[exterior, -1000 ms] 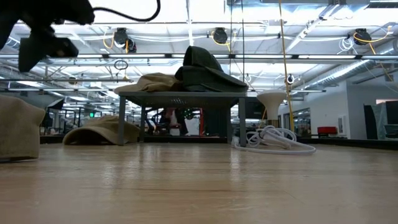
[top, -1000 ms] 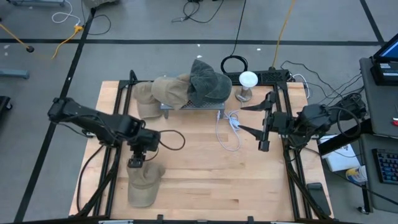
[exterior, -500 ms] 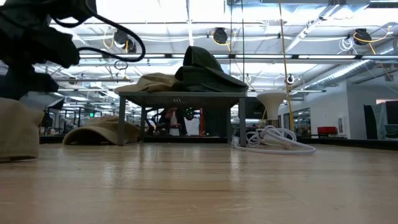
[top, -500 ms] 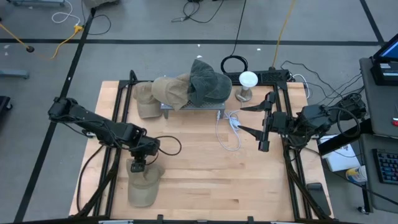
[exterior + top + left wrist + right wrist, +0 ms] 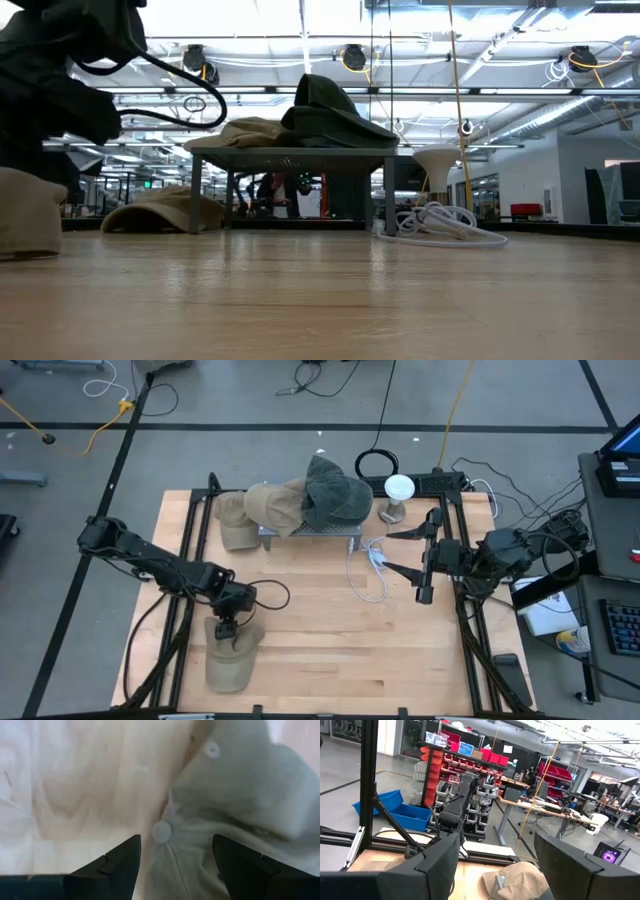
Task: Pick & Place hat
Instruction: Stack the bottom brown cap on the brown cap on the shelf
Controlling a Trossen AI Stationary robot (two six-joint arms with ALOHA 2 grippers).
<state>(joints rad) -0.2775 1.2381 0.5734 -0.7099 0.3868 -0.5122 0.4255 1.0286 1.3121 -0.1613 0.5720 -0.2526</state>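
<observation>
Workspace check: we see a light wooden plank table [image 5: 330, 640] on a grey concrete floor [image 5: 250, 400] crossed by dark tape lines, cables trailing at the far side. Left gripper [image 5: 226, 628] sits low at the near-left of the table, right over the tan fabric cap [image 5: 229, 656] lying there. In the left wrist view its dark fingers [image 5: 117, 865] stand spread, one on each side of the cap's crown and top button, nothing clamped between them. Right gripper [image 5: 408, 551] waits above the table's right side, jaws wide apart, holding nothing.

At the far middle we have a small grey metal stand [image 5: 305, 532] carrying a khaki cap [image 5: 272, 506] and a dark green cap [image 5: 335, 492] leaning against each other. Another tan cap [image 5: 236, 530] lies on the table just left of the stand. A white mushroom-shaped object [image 5: 398, 495] stands right of it, with a coiled white cable [image 5: 370, 565] nearby.

Low view looks into a big hall with ceiling trusses and lights. Right wrist view picks up shelves with red bins [image 5: 457, 757] and blue crates [image 5: 395, 810].
</observation>
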